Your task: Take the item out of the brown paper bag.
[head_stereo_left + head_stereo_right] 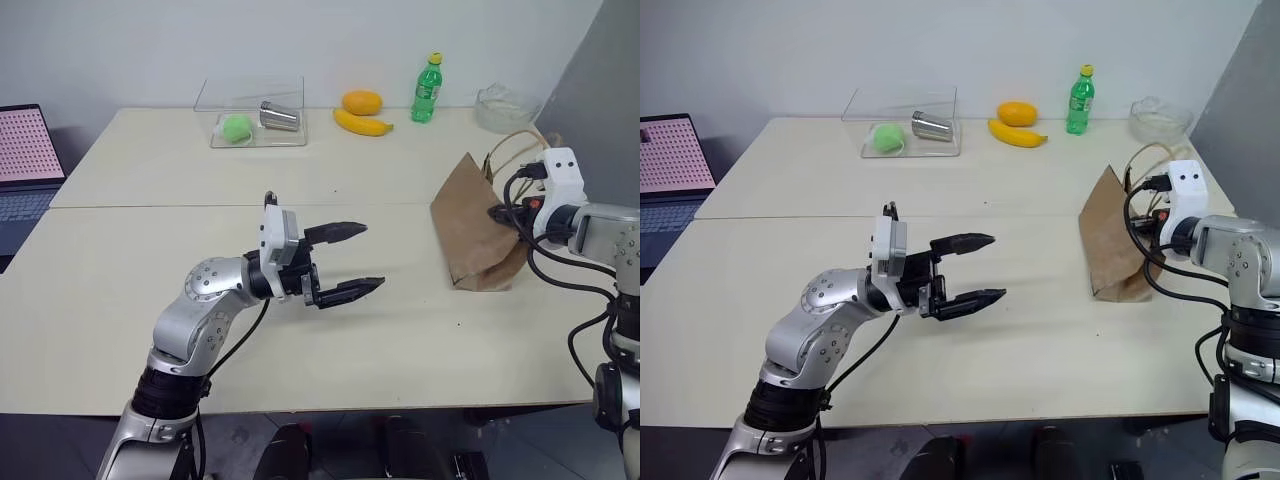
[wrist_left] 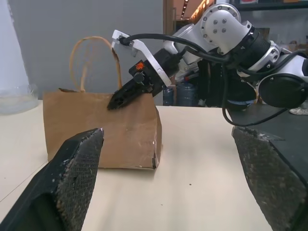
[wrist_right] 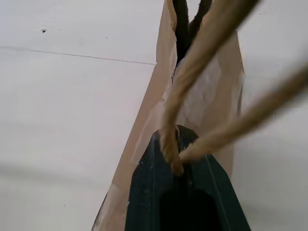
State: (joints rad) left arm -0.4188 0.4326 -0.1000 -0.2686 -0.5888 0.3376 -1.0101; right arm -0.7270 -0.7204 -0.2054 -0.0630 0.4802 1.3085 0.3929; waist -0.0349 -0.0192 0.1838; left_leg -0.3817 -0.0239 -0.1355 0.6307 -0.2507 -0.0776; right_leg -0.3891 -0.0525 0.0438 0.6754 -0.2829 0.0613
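The brown paper bag (image 1: pixel 478 235) stands upright on the right side of the table, its loop handles (image 2: pixel 91 53) rising from the top. My right gripper (image 2: pixel 115 102) is shut on the bag's top rim at the base of a handle; the right wrist view shows the rope end pinched between the dark fingers (image 3: pixel 180 144). The item is hidden. My left gripper (image 1: pixel 372 257) hovers over the middle of the table, open and holding nothing, pointing toward the bag from a short way off.
Along the table's far edge are a clear box (image 1: pixel 255 115) holding a green ball (image 1: pixel 236 127) and a metal cup (image 1: pixel 280 116), an orange (image 1: pixel 362 102), a banana (image 1: pixel 362 124), a green bottle (image 1: pixel 427 90) and a glass bowl (image 1: pixel 505 108). A laptop (image 1: pixel 25 160) sits at the far left.
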